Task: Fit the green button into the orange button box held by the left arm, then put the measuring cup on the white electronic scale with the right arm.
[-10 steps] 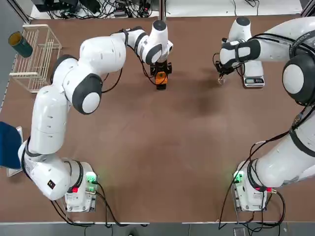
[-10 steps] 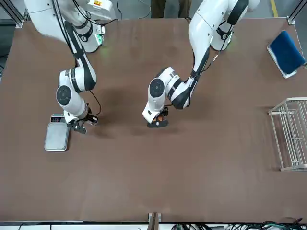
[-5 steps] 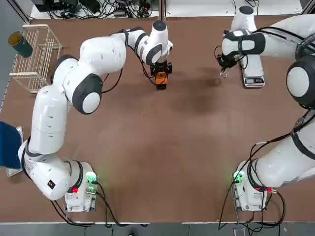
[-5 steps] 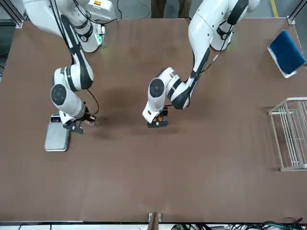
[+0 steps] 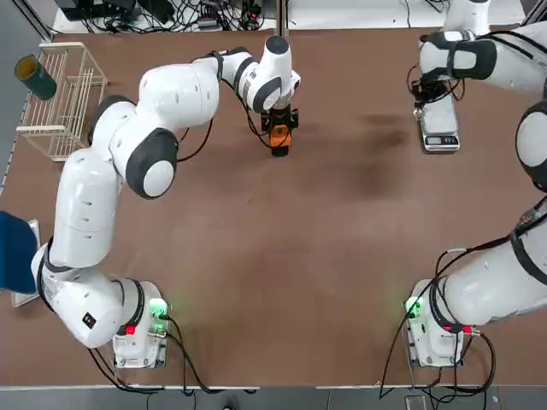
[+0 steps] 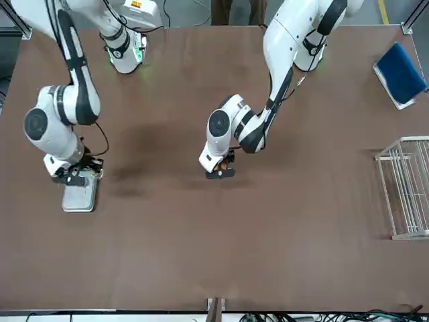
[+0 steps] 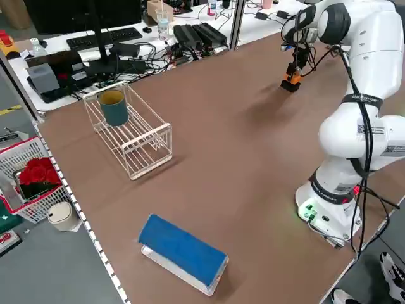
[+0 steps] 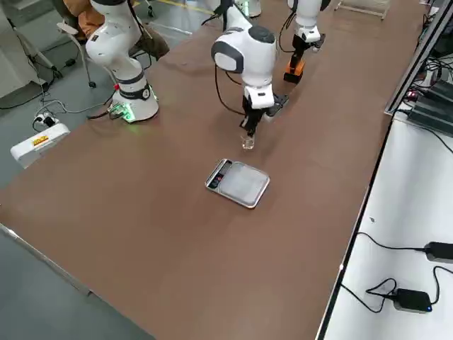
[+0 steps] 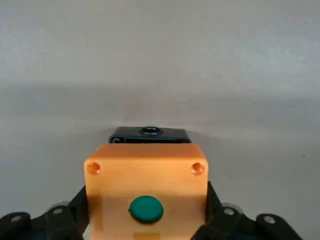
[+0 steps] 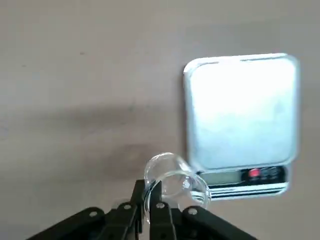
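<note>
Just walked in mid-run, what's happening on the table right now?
The left gripper holds the orange button box on the table, with the green button already seated in it. The right gripper is shut on the rim of the measuring cup and carries it in the air beside the white electronic scale, whose plate is bare.

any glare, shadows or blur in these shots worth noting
Right wrist view: the silvery plate of the white electronic scale is washed out by glare, and the small clear measuring cup shows only as a faint rim. Top view: soft dark shadow patches on the brown table. Left wrist view: the table background is soft and featureless.
</note>
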